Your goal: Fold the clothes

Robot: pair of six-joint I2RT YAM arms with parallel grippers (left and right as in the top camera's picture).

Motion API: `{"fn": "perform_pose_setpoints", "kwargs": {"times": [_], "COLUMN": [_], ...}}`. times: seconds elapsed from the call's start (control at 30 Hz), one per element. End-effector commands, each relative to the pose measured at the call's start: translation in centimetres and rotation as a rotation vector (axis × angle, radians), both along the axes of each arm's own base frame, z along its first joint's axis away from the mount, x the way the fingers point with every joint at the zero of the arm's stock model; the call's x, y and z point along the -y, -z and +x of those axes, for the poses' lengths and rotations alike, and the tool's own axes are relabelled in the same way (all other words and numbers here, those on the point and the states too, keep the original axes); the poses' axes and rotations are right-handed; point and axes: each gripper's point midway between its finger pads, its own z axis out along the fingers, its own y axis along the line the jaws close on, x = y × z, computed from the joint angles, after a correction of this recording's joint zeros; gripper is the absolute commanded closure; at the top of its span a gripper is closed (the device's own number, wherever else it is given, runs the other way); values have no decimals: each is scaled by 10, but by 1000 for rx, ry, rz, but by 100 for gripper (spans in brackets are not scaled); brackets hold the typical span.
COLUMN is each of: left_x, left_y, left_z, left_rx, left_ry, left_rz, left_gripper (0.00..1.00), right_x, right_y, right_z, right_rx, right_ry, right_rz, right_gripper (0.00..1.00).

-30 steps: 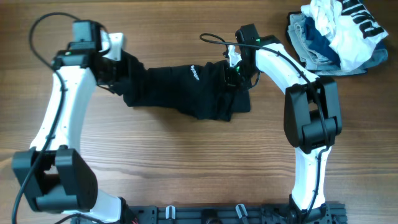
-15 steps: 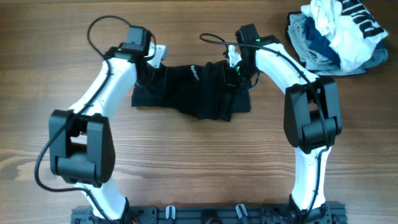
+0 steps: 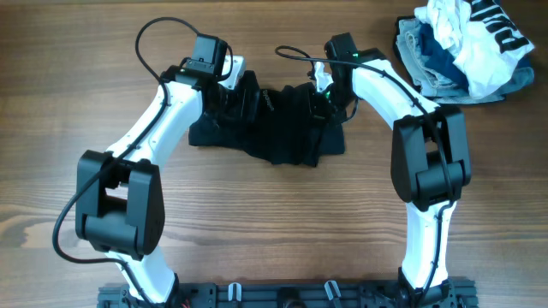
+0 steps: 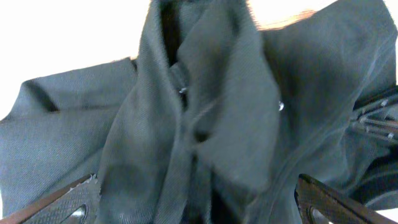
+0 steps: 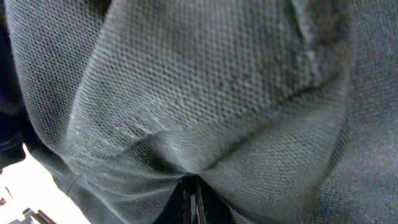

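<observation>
The clothes (image 3: 287, 137), a black garment, lie bunched in a short heap at the back middle of the table. My left gripper (image 3: 242, 96) stands over the garment's folded-over left part. In the left wrist view its fingers (image 4: 65, 205) are spread wide, open, with loose black folds (image 4: 205, 112) between them and gripped by neither. My right gripper (image 3: 324, 101) is at the garment's right end. In the right wrist view it (image 5: 193, 202) is shut on a pinch of the black fabric (image 5: 205, 93), which fills that view.
A heap of white, black-lettered and light-blue clothes (image 3: 467, 47) sits at the back right corner. Bare wooden table (image 3: 274, 222) lies in front of the garment. A black cable (image 3: 291, 53) loops behind the right wrist.
My left arm swung right, carrying the garment's left end over towards the middle, and its jaws have opened and let the fabric go. The right arm has not moved.
</observation>
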Motion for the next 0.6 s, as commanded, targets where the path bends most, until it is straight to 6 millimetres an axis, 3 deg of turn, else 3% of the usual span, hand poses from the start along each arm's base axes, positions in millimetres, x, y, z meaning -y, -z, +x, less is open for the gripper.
{"fn": "perform_pose_setpoints", "kwargs": {"times": [0.0, 0.13, 0.3, 0.37, 0.47, 0.57], "left_x": [-9, -20, -51, -59, -63, -63], "left_y": [-43, -57, -32, -19, -3, 10], "left_z": [12, 8, -3, -6, -9, -11], "left_rx": [73, 80, -4, -31, -67, -101], "left_ry": [-36, -58, -120, -135, -139, -144], "left_rz": [-34, -34, 90, 122, 130, 137], "left_gripper": [0, 0, 8, 18, 55, 77], "right_x": [6, 11, 14, 14, 14, 14], "right_y": [5, 4, 4, 4, 4, 4], "right_z": [-1, 0, 2, 2, 2, 2], "right_rx": [-33, -41, -38, -36, -36, -37], "right_ry": [21, 35, 40, 39, 39, 39], "right_rz": [15, 22, 22, 22, 22, 22], "right_gripper": [96, 96, 96, 96, 96, 95]}}
